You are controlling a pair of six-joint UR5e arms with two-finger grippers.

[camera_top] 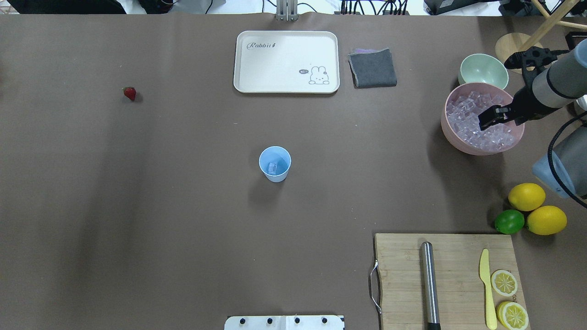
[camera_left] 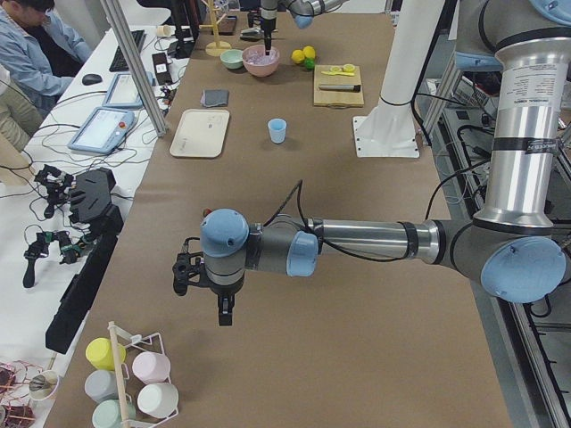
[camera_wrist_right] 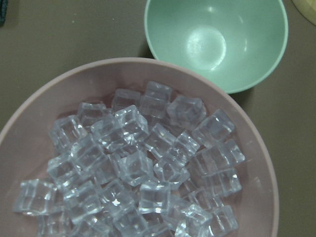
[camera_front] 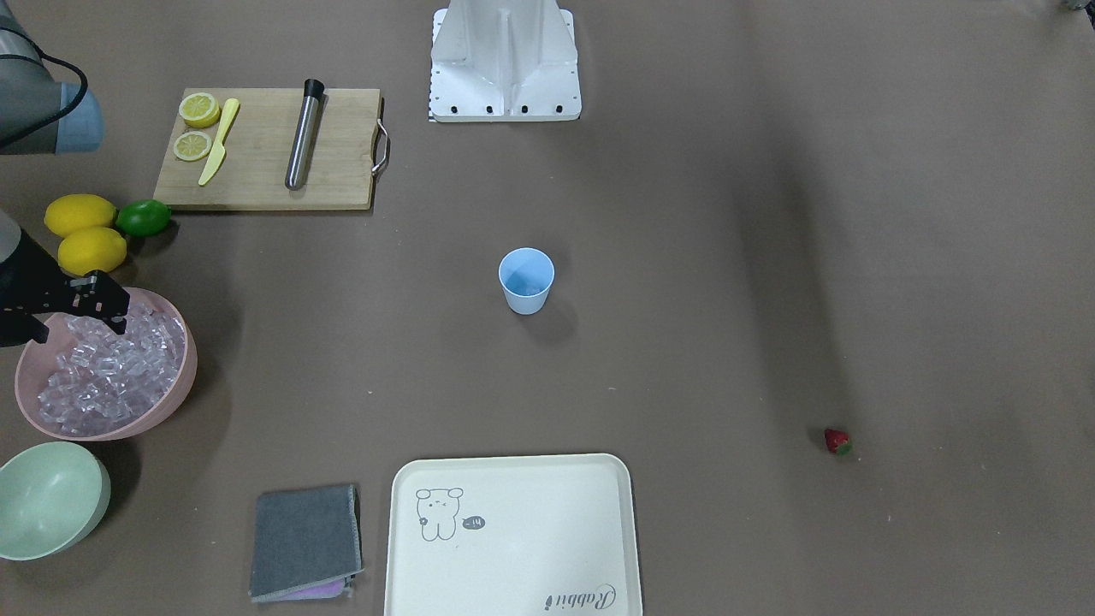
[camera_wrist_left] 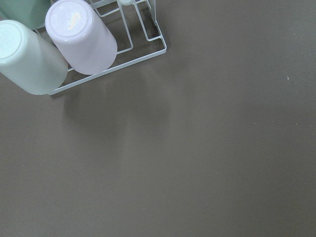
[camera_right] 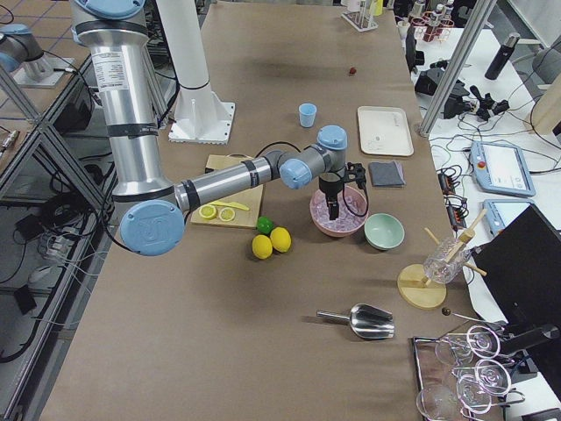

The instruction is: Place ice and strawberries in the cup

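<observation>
Picking ice (camera_wrist_right: 133, 168) from the pink bowl (camera_front: 175, 402)
Your right gripper (camera_front: 75, 329) hangs, jaws apart, over it at left edge; centre on one cube. Left gripper (camera_left: 223, 314): jaws unclear. Cup (camera_front: 526, 281) mid-frame.

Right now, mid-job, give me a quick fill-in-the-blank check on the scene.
The right end effector hangs over the ___ bowl. Inside the cup lies a cube of ___. The strawberry lies on the bare ___, far from the cup.
Missing: pink; ice; table.
</observation>
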